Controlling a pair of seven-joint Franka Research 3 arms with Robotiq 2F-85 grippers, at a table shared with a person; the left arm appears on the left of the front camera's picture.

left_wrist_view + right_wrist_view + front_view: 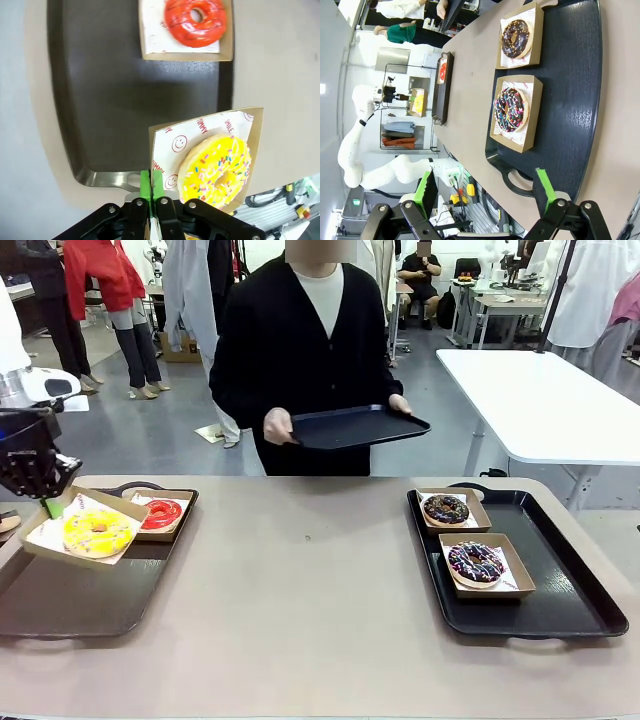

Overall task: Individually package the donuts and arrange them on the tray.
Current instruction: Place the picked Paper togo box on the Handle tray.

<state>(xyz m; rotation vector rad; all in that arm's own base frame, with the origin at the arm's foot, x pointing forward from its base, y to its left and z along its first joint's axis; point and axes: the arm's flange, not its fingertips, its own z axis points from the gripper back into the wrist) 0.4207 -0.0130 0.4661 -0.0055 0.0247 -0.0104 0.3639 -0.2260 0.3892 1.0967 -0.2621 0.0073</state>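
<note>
Left gripper (pixel 151 200) pinches the corner of the yellow donut's paper box (pixel 165 150), lifted over the left tray (pixel 60 600). Box thin, flexes; load light (corner hold tips). Right gripper (pixel 487 187) wide, empty.

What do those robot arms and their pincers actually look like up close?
The left arm, seen from the right wrist view, is smooth white with rounded, tube-like segments and bulging joints. Each claw is black angular metal with visible screws, ending in two bright green finger pads: the left claw has its pads together, while the right claw has them spread wide apart.
</note>
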